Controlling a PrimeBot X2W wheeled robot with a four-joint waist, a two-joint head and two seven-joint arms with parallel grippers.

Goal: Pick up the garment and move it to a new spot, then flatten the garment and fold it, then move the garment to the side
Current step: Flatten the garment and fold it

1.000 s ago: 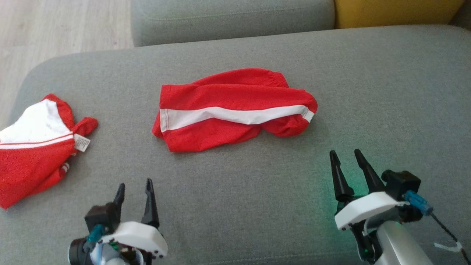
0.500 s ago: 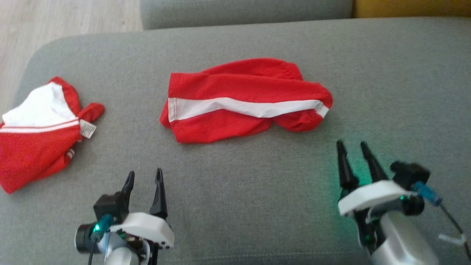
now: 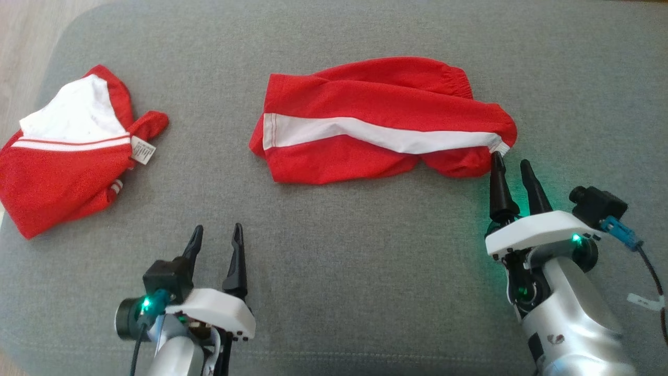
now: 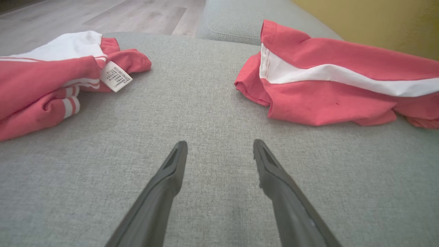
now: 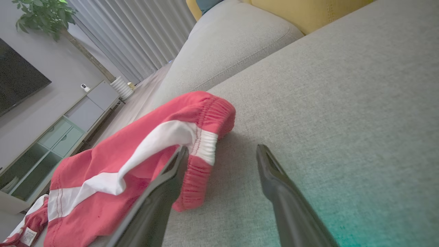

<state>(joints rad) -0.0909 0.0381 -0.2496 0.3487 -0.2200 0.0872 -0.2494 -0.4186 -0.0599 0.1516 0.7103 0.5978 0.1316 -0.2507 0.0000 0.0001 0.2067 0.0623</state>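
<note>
Nearest the robot, the left gripper (image 3: 218,227) is hovering low over the grey seat cushion (image 3: 365,271), its two dark fingers standing apart with only bare fabric between them and nothing in their hold. On the other side the right gripper (image 3: 510,158) is reaching further forward, its fingers likewise spread wide and holding nothing. In the right wrist view one finger is crossing in front of the elastic waistband end of the red shorts (image 3: 376,125), while the other is pointing at bare cushion just beside that end; whether the first finger is touching the cloth I cannot tell. A green glow is falling on the cushion around this gripper. The shorts are lying crumpled across the middle of the seat, beyond both grippers, with a white stripe running along their length, the hemmed leg end facing the robot's left and the gathered waistband facing its right. Well apart from them, toward the left edge of the seat, a second red-and-white garment (image 3: 62,167) is lying bunched up, its care label (image 3: 142,150) showing. Further off, a grey back cushion (image 5: 233,37) and a yellow cushion (image 5: 308,10) are sitting behind the seat, with the wooden floor (image 4: 120,13), a low cabinet (image 5: 51,133), curtains (image 5: 137,34) and a plant (image 5: 44,13) beyond.
</note>
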